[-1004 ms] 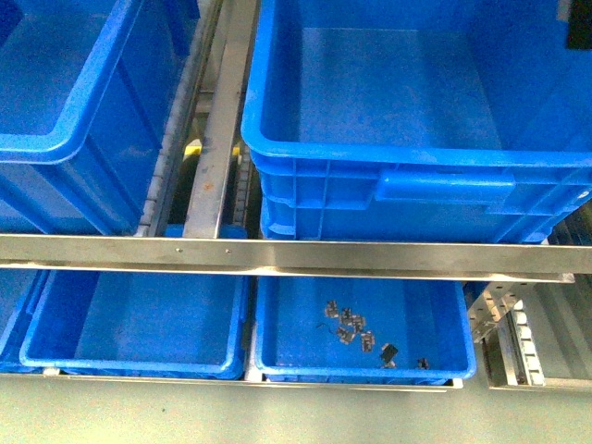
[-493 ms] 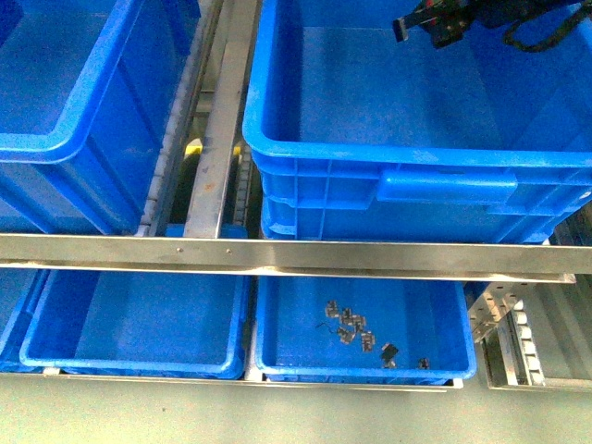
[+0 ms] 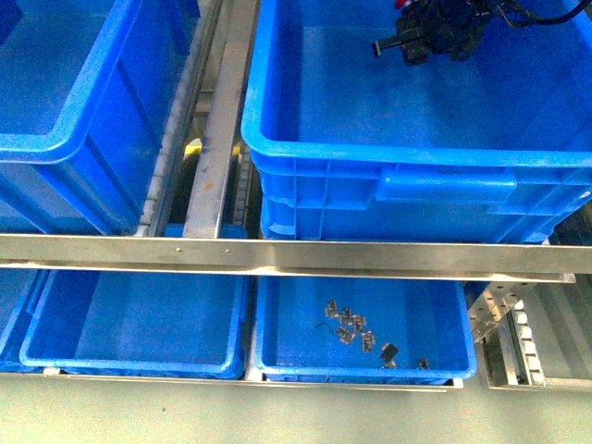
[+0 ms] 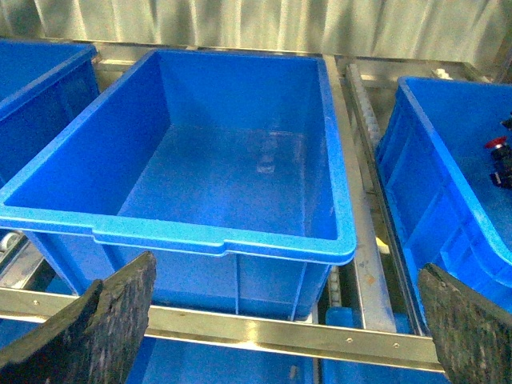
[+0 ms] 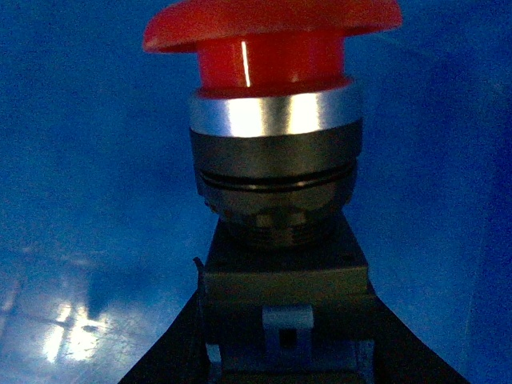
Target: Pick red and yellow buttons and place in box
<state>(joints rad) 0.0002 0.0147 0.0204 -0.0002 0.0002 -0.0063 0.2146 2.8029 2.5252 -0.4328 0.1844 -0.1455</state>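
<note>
My right gripper (image 3: 410, 44) hangs over the far part of the box (image 3: 370, 155), a large deep blue bin with a handle lug on its front wall. It is shut on the red button (image 5: 272, 48). The jaws (image 5: 284, 328) clamp its black-grey body, with the red mushroom cap pointing away and the box's blue floor behind. The red button also shows in the left wrist view (image 4: 498, 145), inside the box (image 4: 416, 152). My left gripper (image 4: 284, 336) is open and empty, its fingers (image 4: 96, 328) wide apart before another bin. The yellow button is out of view.
A second large blue bin (image 3: 74, 139) stands left of the box, also in the left wrist view (image 4: 184, 232). A steel rail (image 3: 277, 254) crosses in front. Below lie shallow blue trays (image 3: 129, 356); the right one holds small metal parts (image 3: 356, 333). A yellow patch (image 3: 192, 146) shows between the bins.
My right gripper has come into the front view from the top right and moved left and slightly down over the box with the red button. The left arm's surroundings look unchanged.
</note>
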